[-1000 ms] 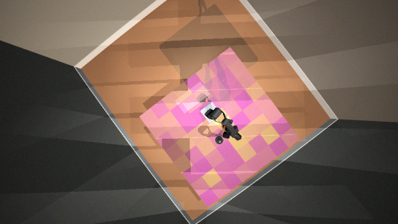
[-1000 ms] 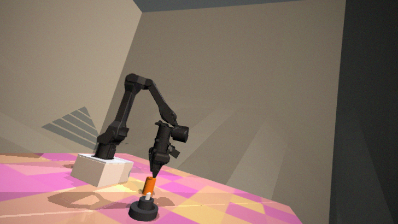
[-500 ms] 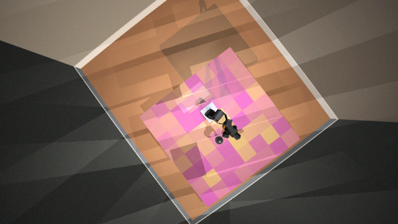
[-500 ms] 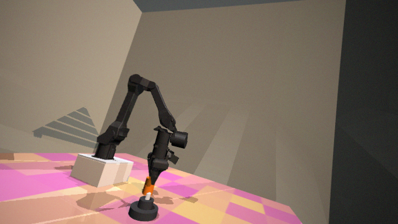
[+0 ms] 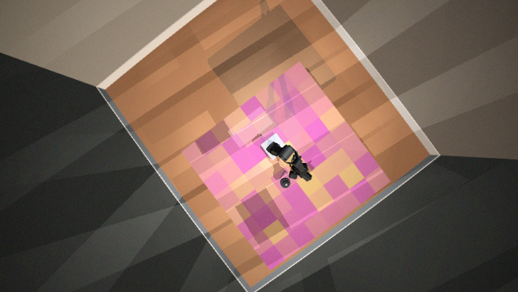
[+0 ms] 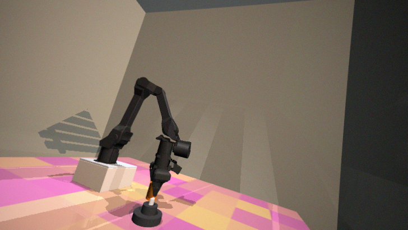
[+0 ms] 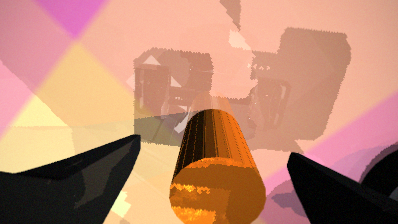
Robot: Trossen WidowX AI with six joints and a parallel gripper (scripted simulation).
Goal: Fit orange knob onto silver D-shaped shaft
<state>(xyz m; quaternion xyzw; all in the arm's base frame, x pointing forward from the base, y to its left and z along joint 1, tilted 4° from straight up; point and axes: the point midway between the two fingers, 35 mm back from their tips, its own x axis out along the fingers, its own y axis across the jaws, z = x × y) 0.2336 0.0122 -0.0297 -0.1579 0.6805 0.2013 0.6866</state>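
The orange knob (image 7: 217, 170) (image 6: 148, 194) stands upright on the floor, its hole hidden underneath. My gripper (image 7: 214, 150) (image 6: 153, 191) is open and reaches down from above, with one black finger on each side of the knob and a gap between each finger and the knob. The dark round pedestal (image 6: 147, 217) (image 5: 285, 183) with its silver shaft (image 6: 152, 201) stands close beside the knob, nearer to the exterior view. In the wrist view only a dark curved edge of the pedestal (image 7: 382, 162) shows behind the right finger. In the top view the arm hides the knob.
The arm's white base block (image 6: 102, 174) (image 5: 270, 142) stands on the pink and yellow chequered floor (image 6: 242, 211), behind and left of the pedestal. Beige walls (image 6: 256, 85) close off the room at the back.
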